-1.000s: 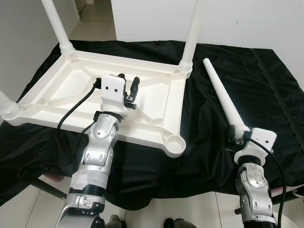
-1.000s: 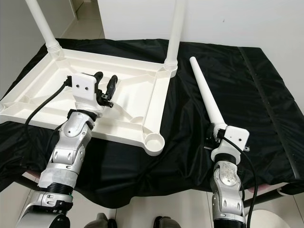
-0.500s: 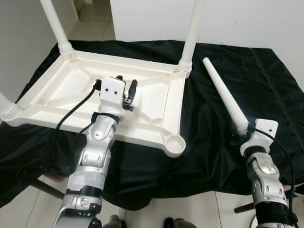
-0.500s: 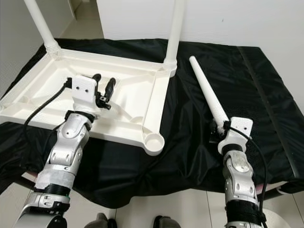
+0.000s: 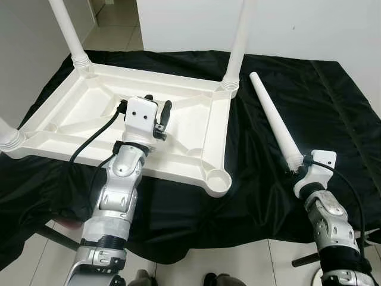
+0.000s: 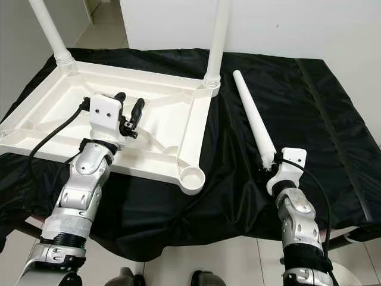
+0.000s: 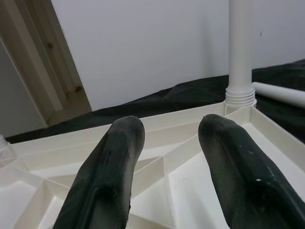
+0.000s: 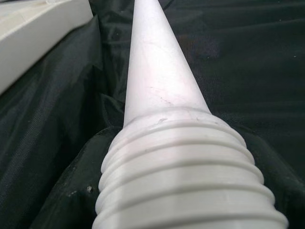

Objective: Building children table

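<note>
Three legs were seated in tabletop [image 5: 196, 140]; right gripper [image 5: 296, 168] clenched fourth leg's [image 5: 271, 122] threaded end on cloth [image 5: 333, 107]. Left gripper [image 5: 158, 107] hovered released over tabletop. Risk: leg levering out when lifted.

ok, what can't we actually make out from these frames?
- Upright table legs: their upper ends are cut off by the top edge of both eye views.
- Third leg: mostly cut off by the left edge of the left eye view.
- Right gripper: its fingers are hidden by the wrist housing in the eye views and by the loose leg in the right wrist view.
- Empty corner socket: any thread inside is too small to tell.
</note>
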`<state>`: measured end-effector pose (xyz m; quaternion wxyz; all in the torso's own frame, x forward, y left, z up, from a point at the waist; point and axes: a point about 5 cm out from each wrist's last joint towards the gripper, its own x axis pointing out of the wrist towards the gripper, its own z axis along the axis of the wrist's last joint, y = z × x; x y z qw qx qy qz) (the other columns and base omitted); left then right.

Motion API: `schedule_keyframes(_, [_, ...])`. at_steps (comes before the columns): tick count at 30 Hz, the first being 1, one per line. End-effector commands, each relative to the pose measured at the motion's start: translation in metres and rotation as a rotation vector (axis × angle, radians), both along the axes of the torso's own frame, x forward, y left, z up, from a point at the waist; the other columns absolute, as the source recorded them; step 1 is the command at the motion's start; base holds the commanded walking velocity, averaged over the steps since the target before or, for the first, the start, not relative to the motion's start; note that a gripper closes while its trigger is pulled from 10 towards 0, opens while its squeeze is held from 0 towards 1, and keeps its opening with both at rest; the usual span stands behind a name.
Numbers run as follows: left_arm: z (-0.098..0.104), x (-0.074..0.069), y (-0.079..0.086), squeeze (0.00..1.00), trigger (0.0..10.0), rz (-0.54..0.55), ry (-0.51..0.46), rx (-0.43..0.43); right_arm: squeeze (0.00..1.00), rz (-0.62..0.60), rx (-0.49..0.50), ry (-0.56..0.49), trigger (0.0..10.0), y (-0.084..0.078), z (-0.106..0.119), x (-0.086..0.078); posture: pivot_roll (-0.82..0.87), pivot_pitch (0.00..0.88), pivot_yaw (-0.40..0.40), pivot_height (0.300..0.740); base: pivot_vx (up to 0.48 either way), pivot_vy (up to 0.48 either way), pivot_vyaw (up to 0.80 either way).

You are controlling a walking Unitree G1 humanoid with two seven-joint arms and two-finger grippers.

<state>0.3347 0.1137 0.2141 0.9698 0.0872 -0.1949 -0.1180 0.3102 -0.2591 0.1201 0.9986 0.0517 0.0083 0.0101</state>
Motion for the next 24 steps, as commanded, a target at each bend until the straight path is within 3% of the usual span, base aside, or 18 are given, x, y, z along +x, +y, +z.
schedule_keyframes(1, [-0.002, 0.005, 0.003, 0.0, 10.0, 0.056, 0.019, 0.008, 0.0, 0.022, 0.034, 0.053, 0.0, 0.007, -0.016, -0.003, -0.02, 0.112, 0.038, 0.74, 0.0, 0.0, 0.0])
schedule_keyframes(5, [0.001, 0.006, 0.001, 0.0, 10.0, 0.038, 0.014, 0.01, 0.0, 0.021, 0.034, 0.0, 0.0, 0.007, -0.011, -0.004, -0.03, 0.11, 0.042, 0.74, 0.0, 0.0, 0.0])
schedule_keyframes(6, [0.0, 0.007, 0.001, 0.0, 10.0, 0.034, 0.016, 0.012, 0.0, 0.004, -0.001, -0.027, 4.2, 0.008, -0.008, -0.006, -0.04, 0.108, 0.045, 0.74, 0.0, 0.0, 0.0])
schedule_keyframes(7, [0.0, 0.008, 0.0, 0.0, 10.0, 0.027, 0.019, 0.01, 0.0, -0.025, -0.019, -0.053, 10.0, 0.009, -0.006, -0.008, -0.05, 0.104, 0.046, 0.74, 0.0, 0.0, 0.0])
schedule_keyframes(13, [-0.001, 0.009, -0.004, 0.0, 10.0, 0.015, 0.027, 0.007, 0.0, -0.1, -0.097, -0.146, 10.0, 0.02, -0.002, -0.02, -0.06, 0.091, 0.04, 0.74, 0.0, 0.0, 0.0])
schedule_keyframes(18, [-0.002, 0.01, -0.005, 0.0, 10.0, 0.01, 0.03, 0.007, 0.0, -0.07, -0.054, -0.275, 10.0, 0.039, 0.007, -0.034, -0.07, 0.081, 0.038, 0.74, 0.0, 0.0, 0.0])
schedule_keyframes(24, [-0.001, 0.012, -0.006, 0.0, 10.0, -0.002, 0.028, 0.007, 0.0, -0.105, -0.029, -0.353, 10.0, 0.045, 0.017, -0.038, -0.06, 0.063, 0.031, 0.74, 0.0, 0.0, 0.0])
